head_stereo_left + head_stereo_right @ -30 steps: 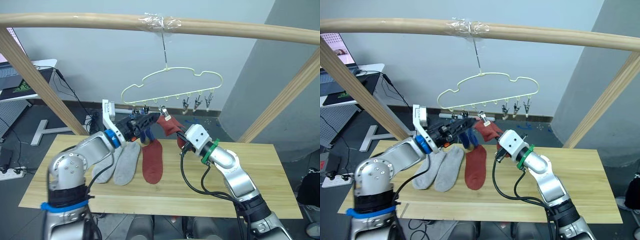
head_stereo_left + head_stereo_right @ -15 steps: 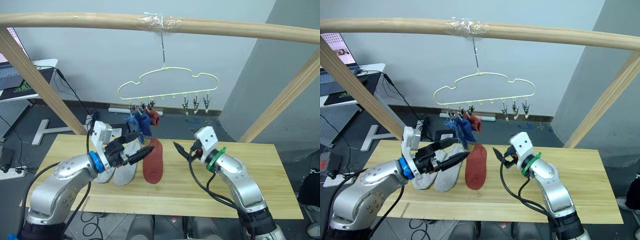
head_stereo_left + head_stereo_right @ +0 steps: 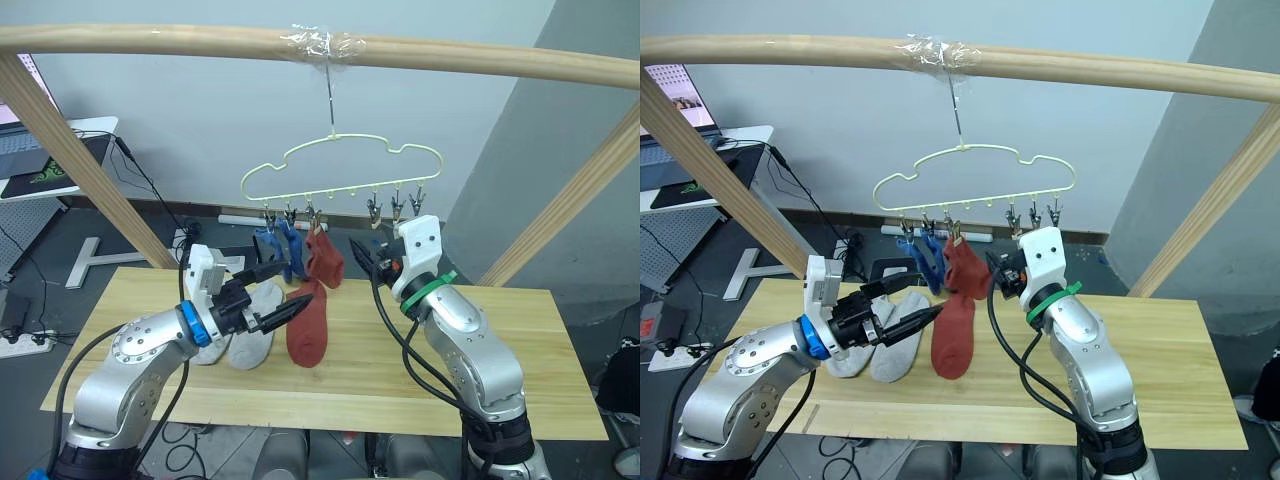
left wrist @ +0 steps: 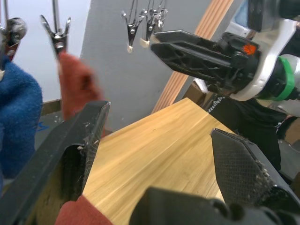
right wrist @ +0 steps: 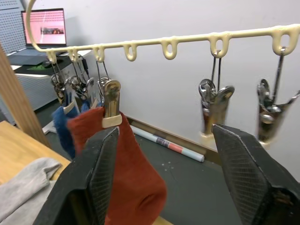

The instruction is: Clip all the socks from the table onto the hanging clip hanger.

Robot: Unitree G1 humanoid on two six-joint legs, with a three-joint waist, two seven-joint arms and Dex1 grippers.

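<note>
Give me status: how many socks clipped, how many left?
Done: two blue socks and one red sock hang from the clip hanger. In hand: nothing; left pincer and right pincer are open. Left: two grey socks and a red sock on the table.

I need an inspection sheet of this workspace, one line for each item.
Surface: wooden table, socks lying at its left part.
Job's things: clip hanger carries two blue socks and one rust red sock; another red sock and two grey socks lie on the table.
Clutter: nothing seen.
End effectors: left end effector open; right end effector open, near the free clips.
Cables: black cables along the right arm.
Surroundings: wooden bar frame, laptop.
</note>
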